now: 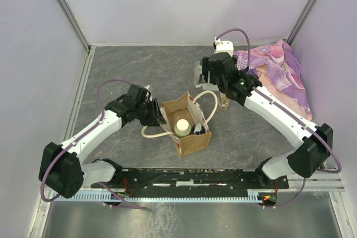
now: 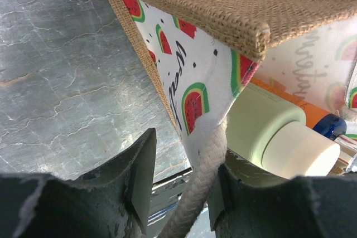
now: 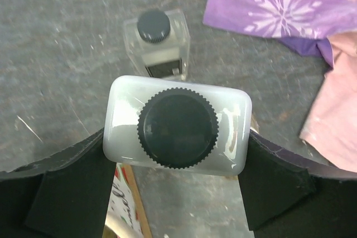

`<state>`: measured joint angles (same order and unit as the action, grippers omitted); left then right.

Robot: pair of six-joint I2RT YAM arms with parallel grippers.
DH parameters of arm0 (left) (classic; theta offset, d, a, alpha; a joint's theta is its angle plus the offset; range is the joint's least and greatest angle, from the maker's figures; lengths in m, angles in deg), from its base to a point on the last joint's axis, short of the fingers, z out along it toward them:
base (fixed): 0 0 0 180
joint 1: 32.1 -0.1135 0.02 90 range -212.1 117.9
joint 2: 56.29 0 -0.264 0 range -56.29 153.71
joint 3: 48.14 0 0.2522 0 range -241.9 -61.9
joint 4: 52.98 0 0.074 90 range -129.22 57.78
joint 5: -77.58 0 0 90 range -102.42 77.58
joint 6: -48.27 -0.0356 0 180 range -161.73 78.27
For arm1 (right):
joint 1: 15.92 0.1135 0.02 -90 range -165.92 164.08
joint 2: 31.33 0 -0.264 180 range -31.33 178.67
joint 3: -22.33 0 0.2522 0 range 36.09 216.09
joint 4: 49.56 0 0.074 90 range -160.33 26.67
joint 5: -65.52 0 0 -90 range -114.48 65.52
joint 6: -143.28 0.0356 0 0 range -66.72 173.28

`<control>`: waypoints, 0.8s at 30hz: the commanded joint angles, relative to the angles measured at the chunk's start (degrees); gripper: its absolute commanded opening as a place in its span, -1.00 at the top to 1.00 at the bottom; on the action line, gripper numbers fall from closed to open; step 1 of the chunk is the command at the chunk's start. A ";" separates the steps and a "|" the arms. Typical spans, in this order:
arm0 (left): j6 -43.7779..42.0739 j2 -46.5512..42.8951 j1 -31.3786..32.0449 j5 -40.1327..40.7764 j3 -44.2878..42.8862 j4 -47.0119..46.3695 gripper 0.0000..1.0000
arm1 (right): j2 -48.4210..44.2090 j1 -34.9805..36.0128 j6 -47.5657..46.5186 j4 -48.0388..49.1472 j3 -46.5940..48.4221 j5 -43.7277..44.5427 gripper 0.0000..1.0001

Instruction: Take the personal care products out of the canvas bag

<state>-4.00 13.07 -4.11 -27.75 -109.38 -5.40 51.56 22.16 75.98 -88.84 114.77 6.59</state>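
My right claw (image 3: 176, 190) is pinching the white boxy dark-capped bottle (image 3: 177, 124), probably risking bumping that small clear bottle (image 3: 158, 43) at 12 o'clock.

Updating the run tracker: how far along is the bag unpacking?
Done: a clear square dark-capped bottle stands on the grey table. In hand: the right gripper holds a white boxy bottle with a dark ribbed cap, clear of the tan canvas bag; the left gripper pinches the bag's cream rope handle. Left: a pale cream-capped round bottle and an orange blue-topped bottle lie inside.
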 commanded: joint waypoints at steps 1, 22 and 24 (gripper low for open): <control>2.13 0.17 -0.10 -1.49 0.39 -1.92 0.95 | -6.57 -0.22 -0.15 0.87 2.27 0.63 -0.41; 2.68 -1.61 -0.10 -1.27 1.56 -0.69 0.95 | 7.00 -0.29 0.83 8.68 -3.62 -2.75 -0.45; 2.86 -1.77 -0.06 -1.31 1.60 -0.62 0.95 | 8.31 -0.29 0.98 8.43 -3.16 -2.78 -0.50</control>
<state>-3.30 12.92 -4.11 -29.02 -108.35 -6.47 60.35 22.14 76.64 -89.43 108.98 2.17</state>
